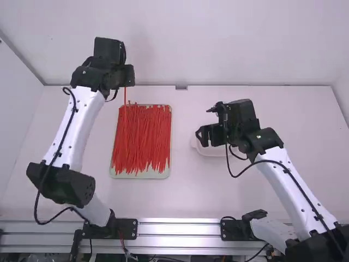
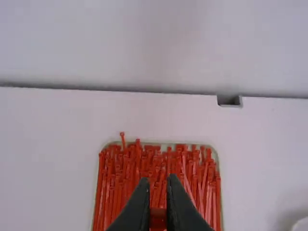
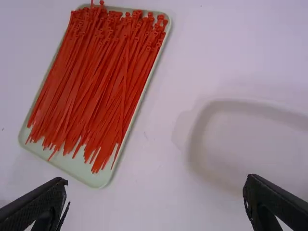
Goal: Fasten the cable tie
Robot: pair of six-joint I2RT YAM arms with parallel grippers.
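Black fingers of the left gripper [image 2: 157, 182] sit nearest in the left wrist view, pressed almost together on one red cable tie [image 2: 156, 219]. The high view adds what that view hides: the tie hangs straight down from the gripper over the far end of a pale green tray [image 1: 140, 176]. Whether its lower end touches the pile of red ties [image 1: 143, 139] on the tray cannot be told. The pile runs lengthwise and covers nearly the whole tray.

The right gripper [image 3: 154, 192] is spread wide, holding nothing. Its wrist view looks down on a shallow white tub [image 3: 240, 139], hard to make out against the white table [image 1: 262, 98]. The tub stands just beside the tray, apart from it. A small grey bracket [image 1: 181, 86] sits at the table's far edge.
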